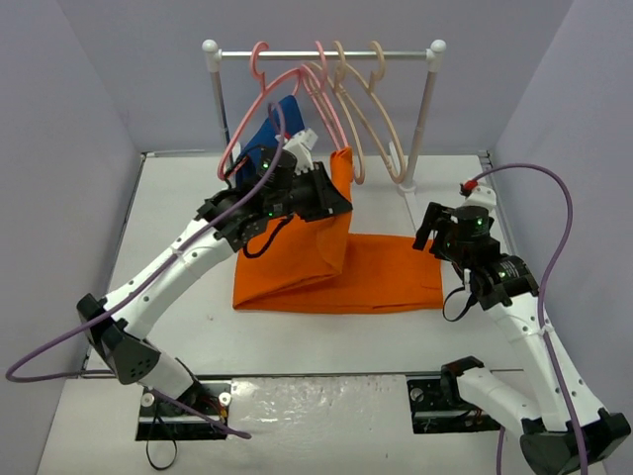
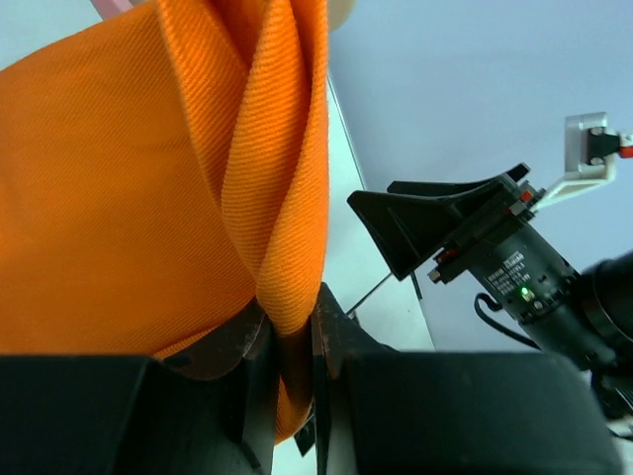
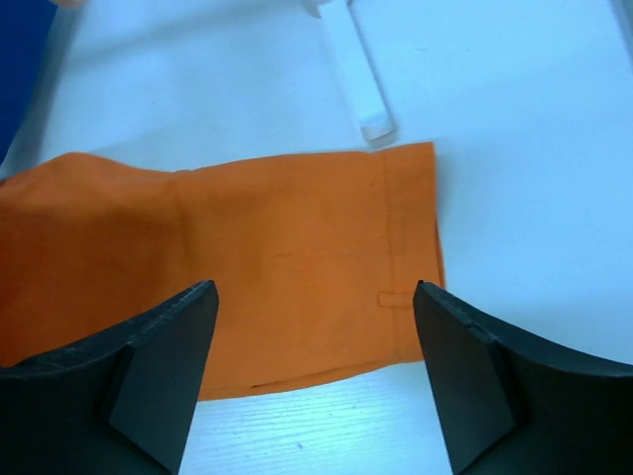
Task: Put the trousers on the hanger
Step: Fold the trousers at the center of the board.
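Trousers (image 1: 381,275) on table (image 1: 297,341), before rack (image 1: 326,54)

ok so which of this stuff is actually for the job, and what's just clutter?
Job: long bright orange cloth trousers, pinched by left gripper; cream-beige plastic hanger; open right gripper above the trousers.
Lying about: pink plastic hangers; dark blue cloth garment; clothes rail with white posts.

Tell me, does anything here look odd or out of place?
Nothing is spilled or broken. The one odd sight is the orange trousers: one end is pinched up by the left gripper near the hanger rail, while the rest lies folded on the table, so they hang half-lifted.
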